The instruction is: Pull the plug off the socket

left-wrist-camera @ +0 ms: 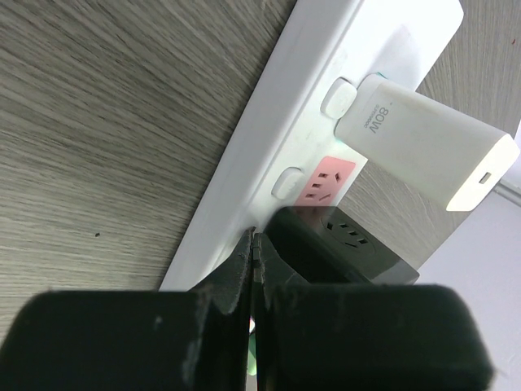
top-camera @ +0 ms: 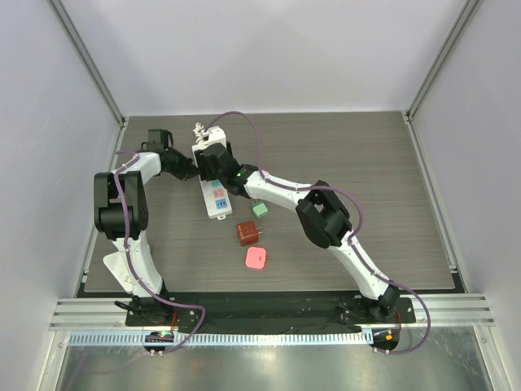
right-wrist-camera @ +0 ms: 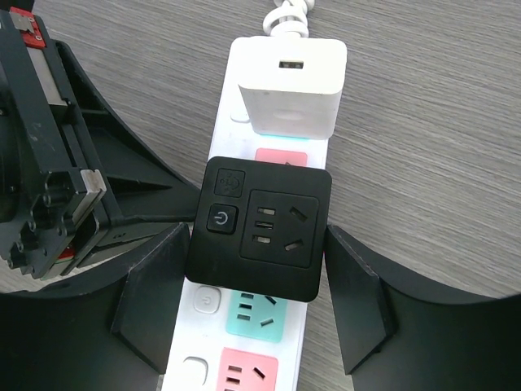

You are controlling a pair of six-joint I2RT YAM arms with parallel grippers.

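Observation:
The white power strip [top-camera: 215, 198] lies on the wooden table, cord stub at its far end. A black square plug adapter [right-wrist-camera: 260, 236] sits in it, and a white 80W charger block [right-wrist-camera: 286, 85] sits in the outlet beyond. My right gripper [right-wrist-camera: 256, 244] is closed on the black plug, its fingers [right-wrist-camera: 151, 301] touching both sides. My left gripper [left-wrist-camera: 254, 238] is shut and empty, its tips pressing on the strip's [left-wrist-camera: 269, 138] long edge beside the black plug [left-wrist-camera: 342, 240]. In the top view both grippers, left [top-camera: 194, 169] and right [top-camera: 213, 167], meet over the strip's far half.
Three loose plugs lie near the strip: a green one [top-camera: 260, 209], a dark red one [top-camera: 247, 234] and a pink one [top-camera: 256, 259]. Purple cables loop over the arms. Grey walls close in the table on three sides.

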